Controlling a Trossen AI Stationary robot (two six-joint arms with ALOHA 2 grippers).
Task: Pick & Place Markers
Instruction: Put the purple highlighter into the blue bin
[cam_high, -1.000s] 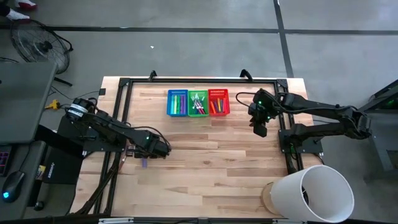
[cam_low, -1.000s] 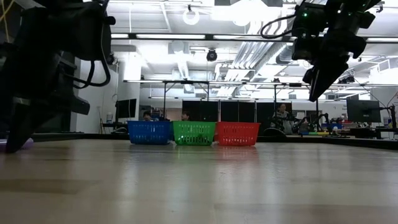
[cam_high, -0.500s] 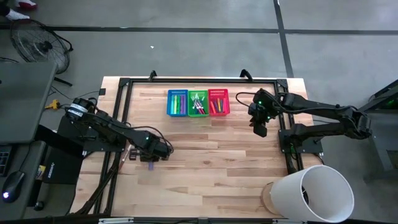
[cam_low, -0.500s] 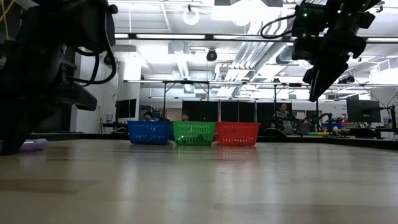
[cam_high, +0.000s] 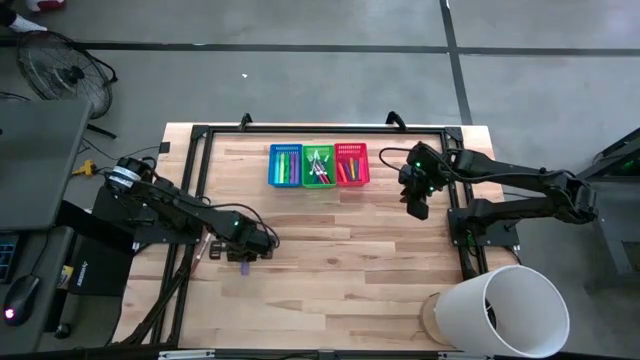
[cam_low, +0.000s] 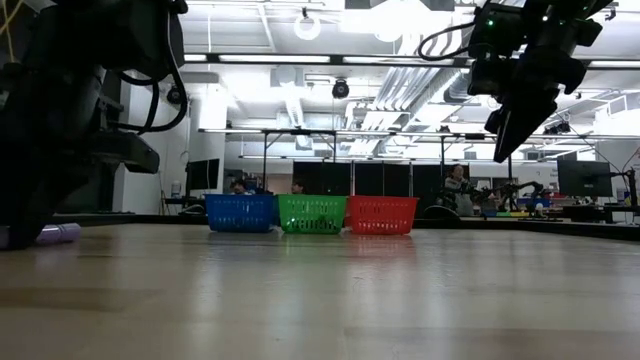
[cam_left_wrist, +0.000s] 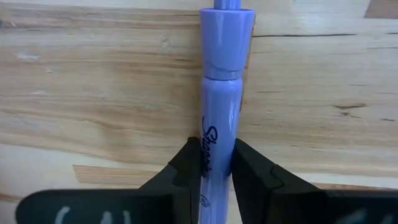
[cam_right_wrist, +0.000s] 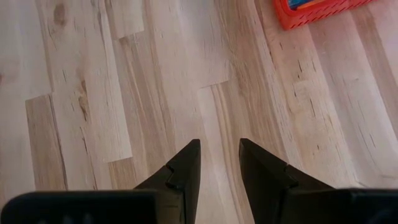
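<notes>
A purple marker (cam_left_wrist: 221, 81) lies flat on the wooden table (cam_high: 330, 250) at its left side. My left gripper (cam_high: 243, 258) points down over it and is shut on it. In the low view the marker's end (cam_low: 58, 233) sticks out beside the dark fingers. My right gripper (cam_right_wrist: 217, 149) hangs above the table, right of the red basket (cam_high: 352, 164). Its fingers stand slightly apart with nothing between them. Blue (cam_high: 285, 165), green (cam_high: 319, 166) and red baskets at the far edge hold several markers. My left gripper pinches the purple marker's barrel (cam_left_wrist: 216, 146), at its printed part, between its two fingers (cam_left_wrist: 186, 165). The fingers come from above, pointing down, and lie across the marker. The marker lies on the table along its length.
A black frame (cam_high: 200, 135) runs round the tabletop. A thin stick (cam_high: 203, 248) lies by the frame's left rail, close to my left gripper. A large white cylinder (cam_high: 505, 310) stands at the near right corner. Bare wood lies between the arms.
My left gripper has tipped to point more steeply down and has shut on the purple marker. In the low view, the marker's end now shows farther out beside the fingers.
</notes>
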